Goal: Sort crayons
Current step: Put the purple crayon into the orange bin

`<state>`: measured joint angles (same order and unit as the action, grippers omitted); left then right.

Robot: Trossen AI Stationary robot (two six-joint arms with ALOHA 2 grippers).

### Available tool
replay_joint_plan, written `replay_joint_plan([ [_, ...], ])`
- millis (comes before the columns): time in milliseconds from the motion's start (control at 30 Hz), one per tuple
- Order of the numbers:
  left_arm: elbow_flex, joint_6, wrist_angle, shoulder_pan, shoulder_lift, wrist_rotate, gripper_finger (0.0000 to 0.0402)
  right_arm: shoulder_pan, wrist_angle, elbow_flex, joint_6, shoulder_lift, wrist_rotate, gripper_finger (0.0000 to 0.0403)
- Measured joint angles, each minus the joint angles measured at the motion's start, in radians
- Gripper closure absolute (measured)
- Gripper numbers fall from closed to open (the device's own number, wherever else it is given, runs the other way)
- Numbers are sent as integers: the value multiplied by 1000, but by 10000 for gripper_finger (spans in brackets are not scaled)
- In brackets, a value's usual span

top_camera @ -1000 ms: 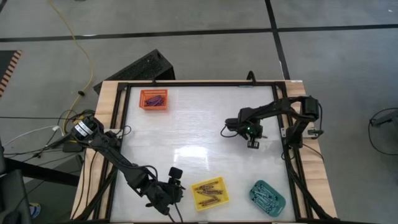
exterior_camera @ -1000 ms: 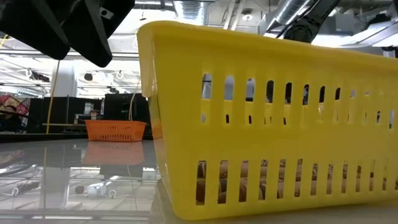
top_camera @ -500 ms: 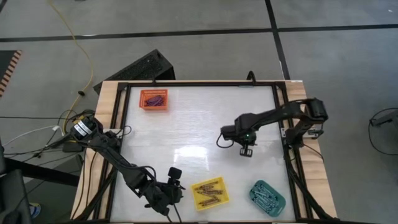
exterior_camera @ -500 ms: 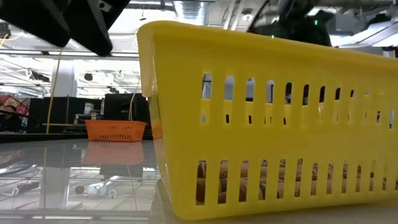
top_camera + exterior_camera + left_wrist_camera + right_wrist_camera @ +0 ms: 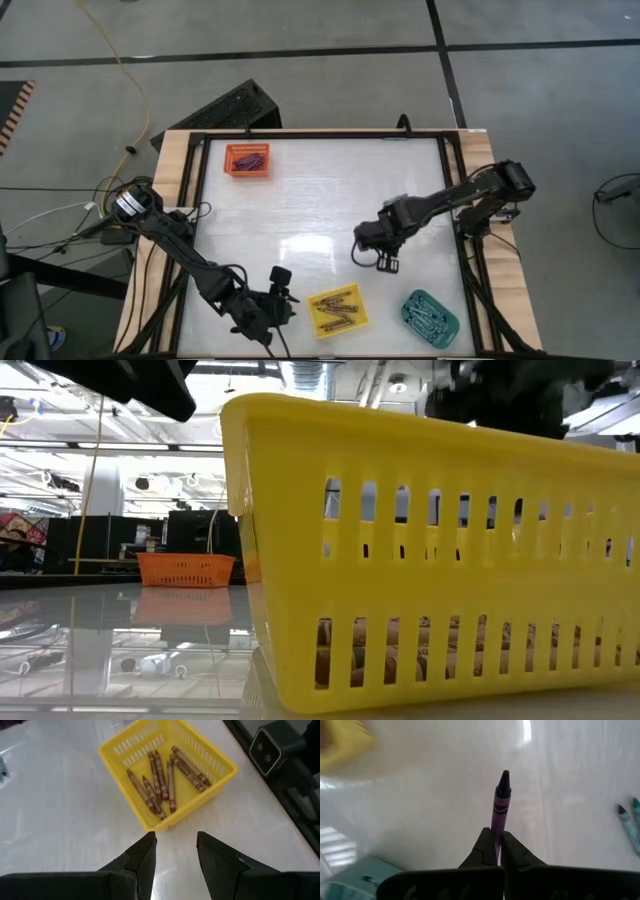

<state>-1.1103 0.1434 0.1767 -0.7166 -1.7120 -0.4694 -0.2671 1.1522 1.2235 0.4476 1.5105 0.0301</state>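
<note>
Right pincer (image 5: 495,842) is clamped on a purple crayon (image 5: 500,805), held by its tail end, tip sticking well out past the fingers. In the high view it sits right of centre over the white worktop (image 5: 300,200), above the yellow tray (image 5: 337,311) and teal tray (image 5: 430,315) along the bottom edge.

Left pincer (image 5: 175,855) is parked at bottom centre-left, just beside the yellow tray, jaws apart, holding nothing.

Sorted so far: brownish crayons (image 5: 162,780) in the yellow tray, bluish ones in the teal tray, purple-looking ones in the orange tray (image 5: 247,159) at upper left. Two loose teal crayons (image 5: 627,822) lie on the worktop at the right edge of the right wrist view.

Risks:
- Grip is only on the crayon's end, so it could pivot or slip out on a fast swing.
- If purple goes to the orange tray, that's a long diagonal reach. Drop short and it rolls on the smooth top.
- Colour in the orange tray is hard to confirm from overhead. Probably purple, but a wrong-tray drop is possible.
- Right arm is near the yellow tray and the left arm; clipping either is the collision case.
</note>
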Motion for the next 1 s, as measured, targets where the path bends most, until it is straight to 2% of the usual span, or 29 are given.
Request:
replay_joint_plan([
  [367, 0, -26, 2, 3, 11, -41, 269, -169, -158, 48, 110, 0, 115, 403],
  [700, 0, -99, -27, 25, 52, -270, 269, -237, -408, 48, 43, 0, 248, 403],
  [900, 0, -212, -129, 69, 143, -270, 269, -252, -494, 68, -52, 0, 303, 403],
  [1000, 0, -244, -156, 99, 196, -224, 269, -264, -509, 101, -105, 0, 355, 403],
])
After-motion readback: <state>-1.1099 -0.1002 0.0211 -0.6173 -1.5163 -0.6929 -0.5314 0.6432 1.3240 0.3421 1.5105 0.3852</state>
